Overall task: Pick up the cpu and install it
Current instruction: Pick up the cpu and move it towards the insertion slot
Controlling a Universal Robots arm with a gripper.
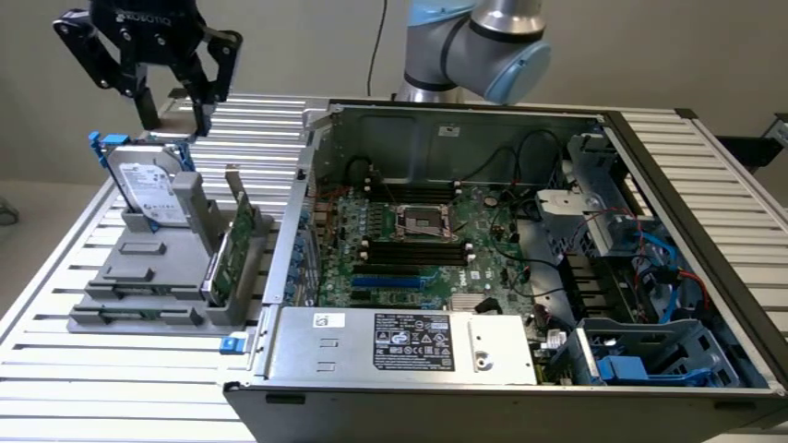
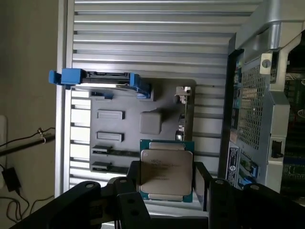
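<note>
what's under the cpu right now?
The grey holder tray and slatted table lie below the cpu, held in the end effector. The spot straight beneath it is covered.

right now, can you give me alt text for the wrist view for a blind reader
The gripper holds the cpu, silver lid facing the camera, between its black fingers above a grey parts holder. A hard drive in blue brackets stands in the holder on a slatted table, with the computer case alongside.
</note>
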